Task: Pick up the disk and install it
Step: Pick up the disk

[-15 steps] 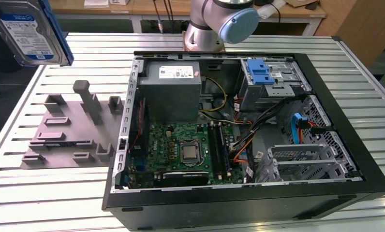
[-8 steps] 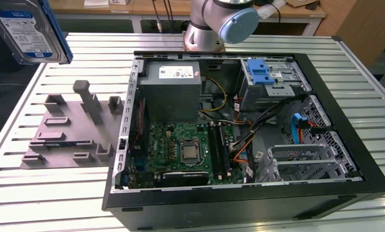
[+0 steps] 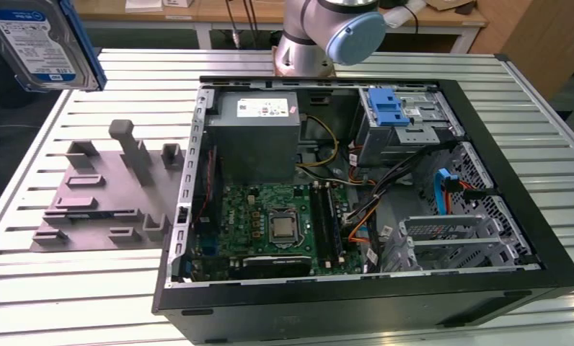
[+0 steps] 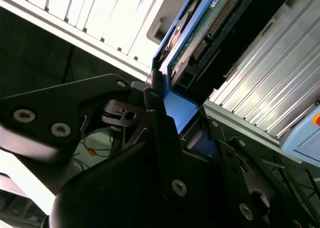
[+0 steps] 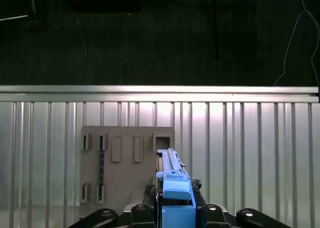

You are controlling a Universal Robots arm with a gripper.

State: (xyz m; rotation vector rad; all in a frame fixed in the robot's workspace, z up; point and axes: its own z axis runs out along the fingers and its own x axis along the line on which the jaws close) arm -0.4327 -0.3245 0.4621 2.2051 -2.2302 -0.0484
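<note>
Disk [image 3: 39, 43] is up in the air, high at the exterior view's left, above the grey fixture plate [image 3: 94, 194] lying on the slatted surface [image 3: 65, 288]. Gripper [image 4: 167, 112] pinches the disk's blue bracket edge in the second wrist view. Open PC case [image 3: 364, 310] sits well apart, toward the exterior view's right.

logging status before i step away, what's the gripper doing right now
Gripper: closed, holding the disk.
</note>
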